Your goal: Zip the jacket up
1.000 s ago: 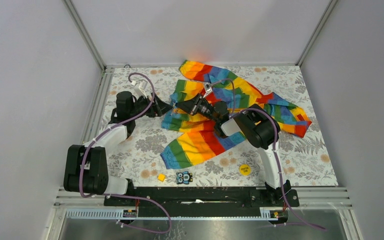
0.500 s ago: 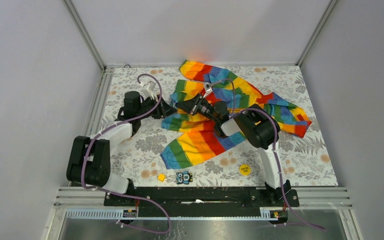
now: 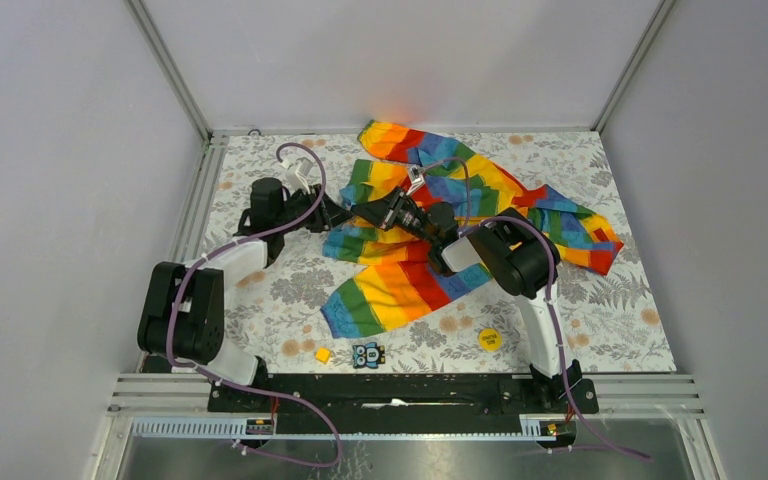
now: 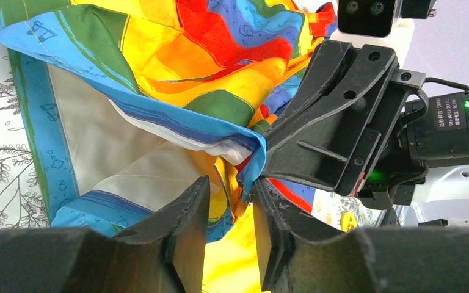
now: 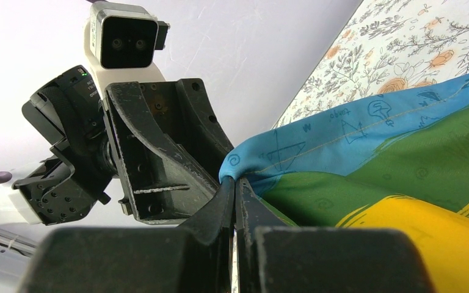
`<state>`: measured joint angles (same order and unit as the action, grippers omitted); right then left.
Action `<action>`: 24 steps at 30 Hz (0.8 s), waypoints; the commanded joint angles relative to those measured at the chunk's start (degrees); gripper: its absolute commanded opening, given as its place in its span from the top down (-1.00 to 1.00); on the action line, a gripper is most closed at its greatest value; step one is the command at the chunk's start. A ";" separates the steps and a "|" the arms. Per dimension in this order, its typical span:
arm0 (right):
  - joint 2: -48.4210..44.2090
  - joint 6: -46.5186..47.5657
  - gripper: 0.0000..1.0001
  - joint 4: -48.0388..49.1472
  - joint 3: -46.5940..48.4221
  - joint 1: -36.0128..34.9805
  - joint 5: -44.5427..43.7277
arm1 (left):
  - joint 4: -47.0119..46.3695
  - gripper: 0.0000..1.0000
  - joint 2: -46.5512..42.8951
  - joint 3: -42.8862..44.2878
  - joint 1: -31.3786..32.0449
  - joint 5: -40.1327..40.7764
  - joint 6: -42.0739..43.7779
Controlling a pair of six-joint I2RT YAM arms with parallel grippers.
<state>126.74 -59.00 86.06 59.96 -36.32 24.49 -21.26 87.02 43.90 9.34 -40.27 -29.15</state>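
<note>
Our right gripper (image 5: 234, 186) is clamped tight on the jacket (image 3: 400, 285), which sprawls across the table (image 3: 280, 300). Our left gripper (image 4: 231, 198) stands part-open astride the neighbouring edge. We should close squarely, without tugging.

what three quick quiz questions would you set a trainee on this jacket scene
1. True or false: the right claw is shut on a blue edge of the jacket.
2. Pick one: the yellow disc lies A) on the jacket, B) on the table, off the jacket, C) in a claw.
3. Short answer: look at the left claw. What lies between its jaws?

Key: 1 true; 2 B; 3 jacket fabric.
</note>
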 commanded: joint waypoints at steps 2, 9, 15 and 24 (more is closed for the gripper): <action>-0.18 -0.51 1.00 10.15 2.26 -0.81 -0.28 | -5.07 0.37 0.69 2.42 0.32 0.45 -0.63; -0.36 -0.20 1.00 9.78 2.28 -1.19 -0.29 | -6.98 0.71 1.76 2.67 0.32 0.96 -2.51; -3.46 3.95 0.80 1.07 0.97 -1.16 -1.94 | -3.12 1.00 1.84 3.46 0.16 2.61 -2.02; -15.41 16.55 -0.16 -28.61 -1.17 -1.03 -6.50 | 2.33 1.00 4.07 5.94 -0.68 -0.93 -5.11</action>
<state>119.59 -51.07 70.85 59.29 -36.73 20.38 -19.11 90.56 46.24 9.41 -39.35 -32.58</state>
